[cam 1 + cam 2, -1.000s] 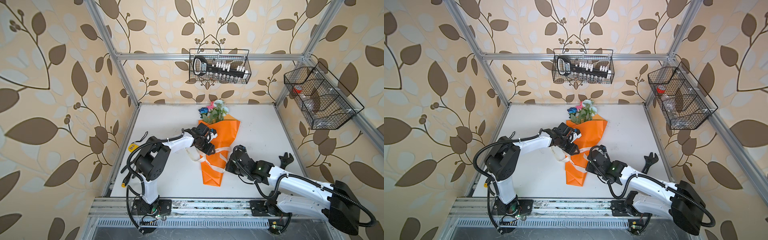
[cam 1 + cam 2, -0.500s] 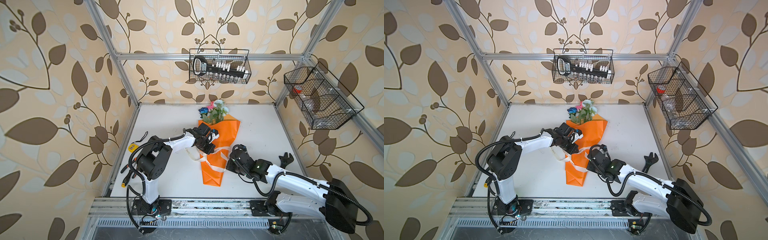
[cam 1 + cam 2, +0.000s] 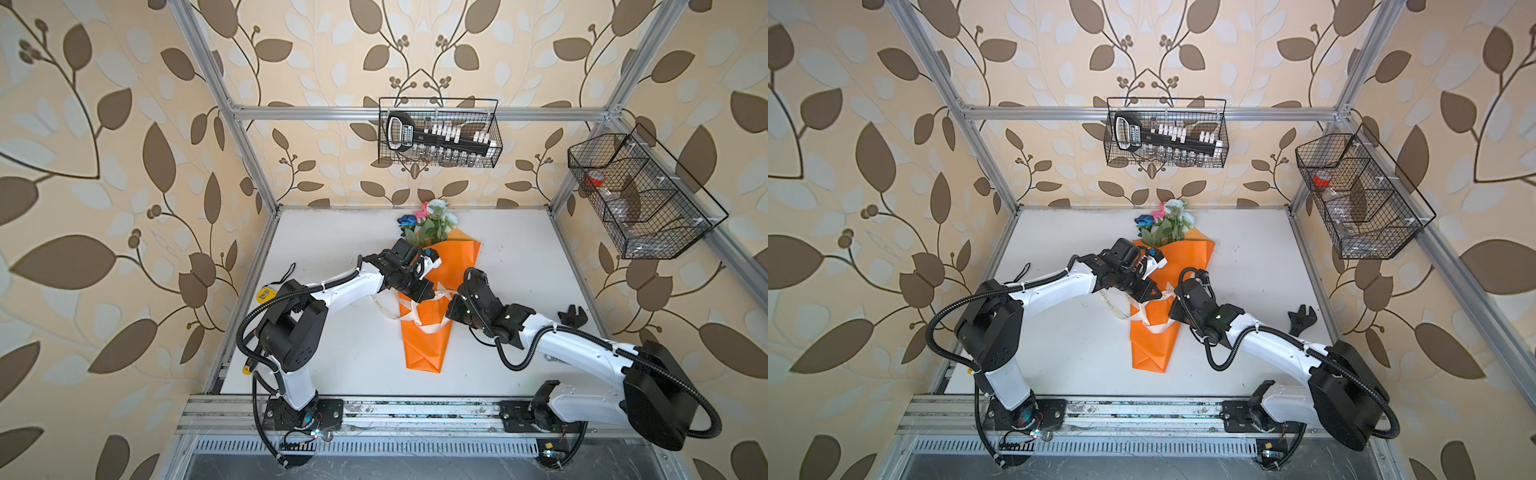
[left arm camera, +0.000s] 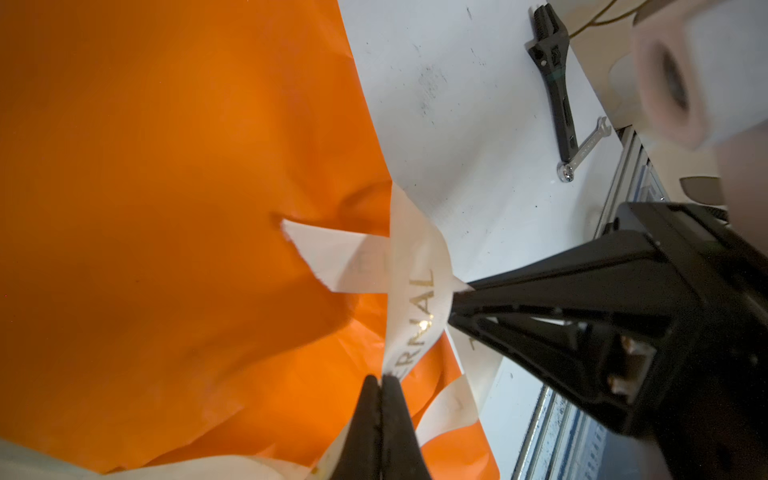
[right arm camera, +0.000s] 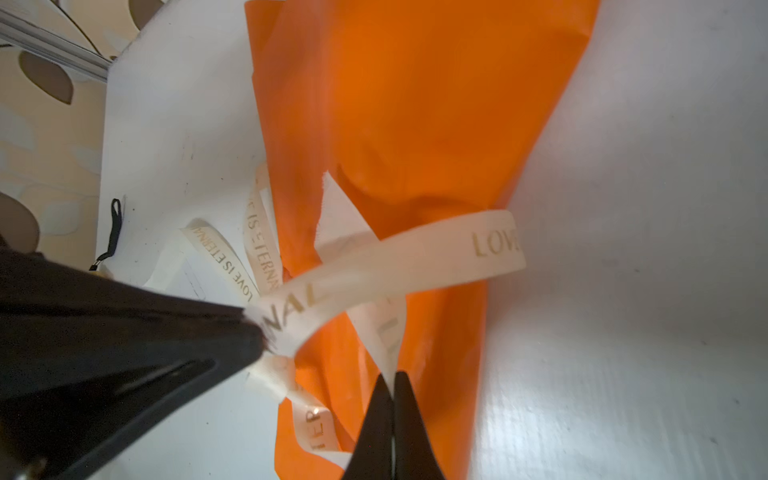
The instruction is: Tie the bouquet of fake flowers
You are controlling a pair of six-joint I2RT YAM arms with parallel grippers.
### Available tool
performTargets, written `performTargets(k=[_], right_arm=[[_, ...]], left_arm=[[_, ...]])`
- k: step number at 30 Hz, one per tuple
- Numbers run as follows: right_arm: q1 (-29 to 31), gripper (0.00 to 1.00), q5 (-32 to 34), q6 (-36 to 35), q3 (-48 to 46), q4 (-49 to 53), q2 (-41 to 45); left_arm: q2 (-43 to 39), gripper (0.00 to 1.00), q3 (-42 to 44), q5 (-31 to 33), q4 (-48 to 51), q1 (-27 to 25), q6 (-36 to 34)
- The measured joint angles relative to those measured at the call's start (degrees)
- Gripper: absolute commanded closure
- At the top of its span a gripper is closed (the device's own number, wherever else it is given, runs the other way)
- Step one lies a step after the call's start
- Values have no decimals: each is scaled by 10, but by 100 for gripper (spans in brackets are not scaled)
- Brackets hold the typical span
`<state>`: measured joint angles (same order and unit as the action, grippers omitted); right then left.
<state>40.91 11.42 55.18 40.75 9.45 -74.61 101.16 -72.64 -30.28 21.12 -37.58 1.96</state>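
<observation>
the bouquet of fake flowers [image 3: 423, 349] is lying mid-frame on the desk [image 3: 345, 357] while the left hand [image 4: 380, 379] and right hand [image 5: 392, 376], both clamped shut on the ribbon [image 5: 415, 257], are risking dragging it sideways by pulling unevenly.

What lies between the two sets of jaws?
A short stretch of cream ribbon, pinched by the left gripper and right gripper, above the bouquet's orange wrapping; the left wrist view shows it.

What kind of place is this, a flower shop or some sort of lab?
Probably a robot test booth, not a shop: two white arms bolted to a rail at a white table, aluminium framing with leaf wallpaper panels, and wire baskets holding tools on the walls.
</observation>
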Motion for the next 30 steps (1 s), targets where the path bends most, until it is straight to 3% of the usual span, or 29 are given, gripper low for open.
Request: performTargets(k=[3, 5, 7, 12, 18, 22, 30], right_arm=[[-1, 100, 15, -8, 17, -30, -32], [-1, 87, 24, -12, 20, -45, -48], [-2, 63, 26, -20, 20, -51, -61], [-2, 50, 17, -31, 18, -49, -54], [-2, 48, 14, -34, 5, -19, 7], [-7, 57, 16, -36, 5, 7, 30], [5, 61, -26, -46, -14, 58, 73]], left_arm=[[0, 100, -10, 0, 1, 0, 6], [0, 100, -16, 0, 1, 0, 12], [0, 100, -17, 0, 0, 0, 17], [2, 100, -17, 0, 0, 0, 28], [21, 100, -6, -12, -21, 0, 46], [31, 100, 13, -18, -33, 0, 60], [32, 100, 17, -24, -38, 0, 73]])
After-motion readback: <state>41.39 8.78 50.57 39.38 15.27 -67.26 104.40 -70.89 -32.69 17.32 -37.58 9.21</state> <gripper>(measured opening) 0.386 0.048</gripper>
